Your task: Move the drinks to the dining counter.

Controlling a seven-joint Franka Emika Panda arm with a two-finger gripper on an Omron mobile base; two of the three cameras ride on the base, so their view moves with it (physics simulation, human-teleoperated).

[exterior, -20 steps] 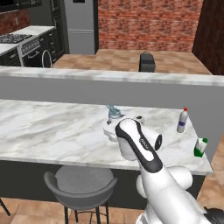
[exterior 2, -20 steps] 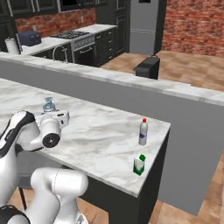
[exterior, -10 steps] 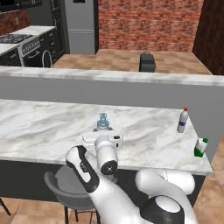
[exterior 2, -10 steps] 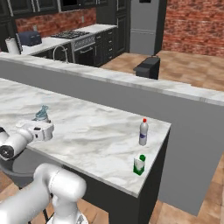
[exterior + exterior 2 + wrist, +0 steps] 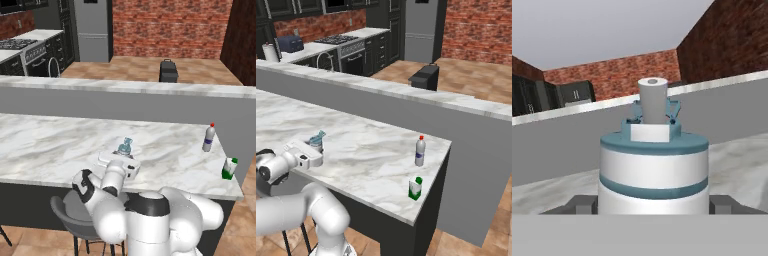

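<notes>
My gripper (image 5: pixel 120 162) is shut on the tall white bottle (image 5: pixel 124 146) with the teal-blue bands, low over the front part of the dining counter (image 5: pixel 50 145). From the right base the bottle (image 5: pixel 317 141) leans a little above the gripper (image 5: pixel 303 152). The hand view has the bottle (image 5: pixel 653 165) close up between the fingertips (image 5: pixel 577 204) of the gripper (image 5: pixel 651 204). The slim white bottle with a red cap (image 5: pixel 209 138) (image 5: pixel 420 151) and the green-and-white carton (image 5: pixel 229 168) (image 5: pixel 415 188) stand near the right end of the counter (image 5: pixel 371 160).
A higher grey ledge (image 5: pixel 125 87) (image 5: pixel 381 90) runs behind the counter. A grey stool (image 5: pixel 67 215) stands under the counter's front edge, beside my arm. A dark box (image 5: pixel 168 71) sits on the floor beyond. The toaster (image 5: pixel 290 43) and paper-towel roll (image 5: pixel 269 51) are on the far worktop.
My arm has swung from the right to the left and folded low in front of the counter, carrying the white bottle toward its front edge. The other two drinks have not moved.
</notes>
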